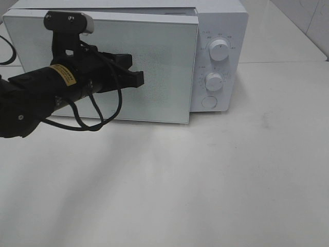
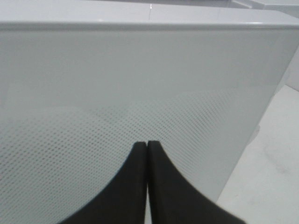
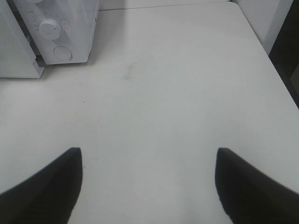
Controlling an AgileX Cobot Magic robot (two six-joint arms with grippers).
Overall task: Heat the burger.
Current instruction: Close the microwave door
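The left end effector [image 1: 138, 77], fingers together, sits at the ajar microwave door [image 1: 164, 51], the right end effector [image 3: 148, 154] spread above the table [image 3: 177, 88]; with the burger unseen, presumably inside, an off-centre shove could skid the microwave [image 1: 223, 23] instead of latching.

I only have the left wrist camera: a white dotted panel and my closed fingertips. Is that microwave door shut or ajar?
Observer: Ajar. In the high view the microwave door stands out from the microwave, with its free edge in front of the control panel.
Operator: Where is the right gripper?
Observer: The right gripper is open over the table, off to the side of the microwave and holding nothing.
Operator: Any burger in sight?
Observer: No. None of the three views shows a burger, and the door hides the inside of the microwave.
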